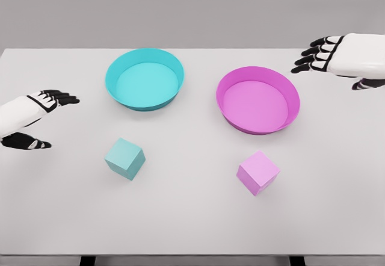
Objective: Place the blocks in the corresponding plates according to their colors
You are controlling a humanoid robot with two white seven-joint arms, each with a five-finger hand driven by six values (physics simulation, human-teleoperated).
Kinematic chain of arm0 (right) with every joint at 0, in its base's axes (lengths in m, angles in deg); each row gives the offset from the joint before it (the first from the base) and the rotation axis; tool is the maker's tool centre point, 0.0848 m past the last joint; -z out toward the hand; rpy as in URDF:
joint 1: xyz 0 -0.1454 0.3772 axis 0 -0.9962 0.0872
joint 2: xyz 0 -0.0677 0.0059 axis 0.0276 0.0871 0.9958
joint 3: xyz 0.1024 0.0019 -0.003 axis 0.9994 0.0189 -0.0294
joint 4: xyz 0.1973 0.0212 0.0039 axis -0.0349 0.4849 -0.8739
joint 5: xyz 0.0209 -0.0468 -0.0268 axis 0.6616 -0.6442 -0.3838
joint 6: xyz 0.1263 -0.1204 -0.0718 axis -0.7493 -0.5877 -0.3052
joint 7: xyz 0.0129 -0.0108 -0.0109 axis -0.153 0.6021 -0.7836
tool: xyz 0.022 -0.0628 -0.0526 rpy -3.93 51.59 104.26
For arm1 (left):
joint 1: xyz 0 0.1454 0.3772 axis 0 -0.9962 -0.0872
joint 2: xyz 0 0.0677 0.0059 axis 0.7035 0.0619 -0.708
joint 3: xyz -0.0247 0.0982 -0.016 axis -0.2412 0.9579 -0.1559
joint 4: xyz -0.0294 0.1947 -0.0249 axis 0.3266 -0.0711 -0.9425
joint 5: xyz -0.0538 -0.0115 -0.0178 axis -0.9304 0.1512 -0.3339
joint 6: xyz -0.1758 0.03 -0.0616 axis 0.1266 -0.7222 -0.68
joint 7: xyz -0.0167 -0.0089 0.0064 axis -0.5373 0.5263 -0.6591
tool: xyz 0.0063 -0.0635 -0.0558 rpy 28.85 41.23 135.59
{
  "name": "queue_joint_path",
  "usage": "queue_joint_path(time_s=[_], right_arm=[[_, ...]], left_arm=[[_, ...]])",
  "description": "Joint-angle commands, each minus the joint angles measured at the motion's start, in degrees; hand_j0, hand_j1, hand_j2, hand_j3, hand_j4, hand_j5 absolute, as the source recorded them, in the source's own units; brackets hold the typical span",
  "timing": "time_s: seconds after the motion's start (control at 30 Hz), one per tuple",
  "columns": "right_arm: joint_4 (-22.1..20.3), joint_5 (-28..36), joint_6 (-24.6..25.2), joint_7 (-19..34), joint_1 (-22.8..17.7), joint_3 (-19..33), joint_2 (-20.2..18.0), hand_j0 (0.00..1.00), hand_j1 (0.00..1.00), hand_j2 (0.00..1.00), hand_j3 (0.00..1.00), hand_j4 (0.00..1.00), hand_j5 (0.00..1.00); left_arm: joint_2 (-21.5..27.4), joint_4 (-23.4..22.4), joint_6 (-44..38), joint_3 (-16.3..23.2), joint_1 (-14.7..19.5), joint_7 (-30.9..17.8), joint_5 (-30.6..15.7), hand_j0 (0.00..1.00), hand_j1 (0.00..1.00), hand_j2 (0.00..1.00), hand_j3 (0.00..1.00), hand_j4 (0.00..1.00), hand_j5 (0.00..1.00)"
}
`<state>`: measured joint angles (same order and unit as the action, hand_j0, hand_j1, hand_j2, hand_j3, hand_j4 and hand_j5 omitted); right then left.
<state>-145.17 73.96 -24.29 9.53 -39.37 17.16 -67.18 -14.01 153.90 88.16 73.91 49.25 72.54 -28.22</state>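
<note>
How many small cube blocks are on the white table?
2. The teal cube block lies in front of the teal round plate; the pink cube block lies in front of the magenta round plate. None seems hidden.

White table (192, 230), plain grey wall (192, 7) behind; dark legs at bottom edge.

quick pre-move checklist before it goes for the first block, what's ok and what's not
1. Left hand free, fingers open, holding nothing: ok.
2. Right hand free, fingers open, holding nothing: ok.
3. Teal block on the table, nothing on or against it: ok.
4. Pink block on the table, apart from the plates: ok.
5. Teal plate and pink plate both hold nothing, each behind its matching block: ok.
6. Blocks sorted into plates: not ok, neither is placed yet.
</note>
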Motion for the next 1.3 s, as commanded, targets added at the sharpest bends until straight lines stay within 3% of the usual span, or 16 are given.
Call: queue_joint_path(time_s=[0.0,0.2,0.23,0.3,0.33,0.43,0.63,0.7,0.8,0.93,0.97,1.1,1.17,1.23,1.27], right_arm=[[0.1,0.2,0.1,0.0,0.0,0.1,-0.1,1.00,1.00,1.00,1.00,1.00,1.00],[1.2,1.6,0.1,0.0,1.5,-0.5,-0.1,1.00,1.00,1.00,1.00,1.00,1.00],[1.2,1.3,0.1,0.0,2.5,-1.9,0.1,1.00,1.00,1.00,1.00,1.00,1.00],[-2.5,1.1,0.1,0.0,8.3,-11.6,0.7,1.00,1.00,1.00,1.00,1.00,1.00],[-3.4,1.0,0.1,0.0,10.9,-15.2,1.8,1.00,1.00,1.00,1.00,1.00,1.00],[-3.7,0.6,0.1,0.0,12.7,-21.7,7.8,1.00,1.00,1.00,1.00,1.00,1.00],[-4.2,0.6,0.1,0.0,15.8,-29.4,10.2,1.00,1.00,1.00,1.00,1.00,1.00],[-4.2,0.6,0.1,0.0,16.2,-31.1,10.8,1.00,1.00,1.00,1.00,1.00,1.00],[-4.2,0.6,0.1,0.0,16.2,-32.0,10.9,1.00,1.00,1.00,1.00,1.00,1.00],[-4.3,0.6,0.1,0.0,16.3,-33.9,11.3,1.00,1.00,1.00,1.00,1.00,1.00],[-4.3,0.6,0.1,0.0,16.3,-35.0,11.5,1.00,1.00,1.00,1.00,1.00,1.00],[-4.3,0.6,0.1,0.0,17.5,-38.9,12.5,1.00,1.00,1.00,1.00,1.00,1.00],[-4.3,0.6,0.1,0.0,17.6,-40.3,12.9,1.00,1.00,1.00,1.00,1.00,1.00],[-4.3,0.6,0.1,0.0,18.0,-41.2,12.8,1.00,1.00,1.00,1.00,1.00,1.00],[-4.3,0.6,0.1,0.0,18.2,-41.5,12.8,1.00,1.00,1.00,1.00,1.00,1.00]], left_arm=[[0.3,-0.2,-0.1,0.0,0.0,0.0,-0.3,1.00,1.00,1.00,1.00,1.00,1.00],[0.3,-0.2,-0.1,0.0,0.3,0.0,0.0,1.00,1.00,1.00,1.00,1.00,1.00],[0.4,-0.2,-0.1,0.0,0.5,0.0,0.3,1.00,1.00,1.00,1.00,1.00,1.00],[0.9,0.2,-0.1,-0.1,1.1,-0.1,1.2,1.00,1.00,1.00,1.00,1.00,1.00],[2.2,0.6,-0.1,-0.2,1.8,-1.4,1.2,1.00,1.00,1.00,1.00,1.00,1.00],[2.7,3.3,-0.1,0.2,6.8,-8.2,1.0,1.00,1.00,1.00,1.00,1.00,1.00],[5.1,11.6,-0.1,0.4,10.4,-18.7,0.9,1.00,1.00,1.00,1.00,1.00,1.00],[5.1,12.2,-0.1,0.7,10.9,-21.1,0.9,1.00,1.00,1.00,1.00,1.00,1.00],[4.4,12.1,-0.1,6.6,15.6,-21.1,1.0,1.00,1.00,1.00,1.00,1.00,1.00],[0.8,12.0,-0.1,9.9,18.6,-21.1,2.7,1.00,1.00,1.00,1.00,1.00,1.00],[-0.6,11.7,-0.1,11.8,19.9,-21.1,4.6,1.00,1.00,1.00,1.00,1.00,1.00],[-1.1,11.6,-0.1,17.8,23.1,-21.1,4.2,1.00,1.00,1.00,1.00,1.00,1.00],[-1.5,11.2,-0.1,20.0,23.4,-21.1,0.2,1.00,1.00,1.00,1.00,1.00,1.00],[-1.2,10.9,-0.1,24.2,26.1,-21.1,-3.4,1.00,1.00,1.00,1.00,1.00,1.00],[-0.7,10.0,-0.1,30.2,30.1,-21.1,-7.5,1.00,1.00,1.00,1.00,1.00,1.00]])
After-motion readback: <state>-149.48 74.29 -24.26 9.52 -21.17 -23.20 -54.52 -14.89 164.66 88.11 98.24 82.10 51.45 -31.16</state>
